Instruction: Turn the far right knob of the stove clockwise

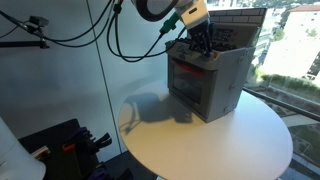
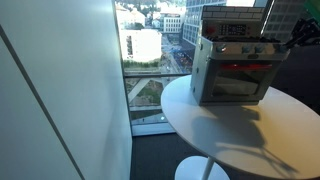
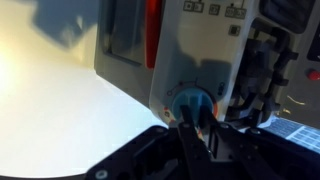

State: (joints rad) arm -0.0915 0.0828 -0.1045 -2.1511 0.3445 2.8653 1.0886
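1. Blue-tinted in the wrist view, the small round far right knob sits at about 4 o'clock from the frame's centre. It is on the pale control strip at a corner of the boxy grey toy stove.
2. The dark robot gripper comes in from 6 o'clock, with its fingertips right at the knob's lower rim. The pincer is only slightly open around the knob's lower part, but blur and shadow hide the contact, so I cannot tell whether it is pinching the knob or letting go of it.
3. Small square markings sit on the panel at 1 o'clock from the knob. They are too blurred to read.
4. The red door trim runs at 11 o'clock from the knob.
5. In both exterior views the stove stands on a round white table, and the gripper is at the stove's upper front edge.
6. In an exterior view, black cables hang at 10 o'clock from the stove, and black equipment lies at 8 o'clock, off the table.
7. In an exterior view, a tall window at 9 o'clock from the stove shows city buildings.
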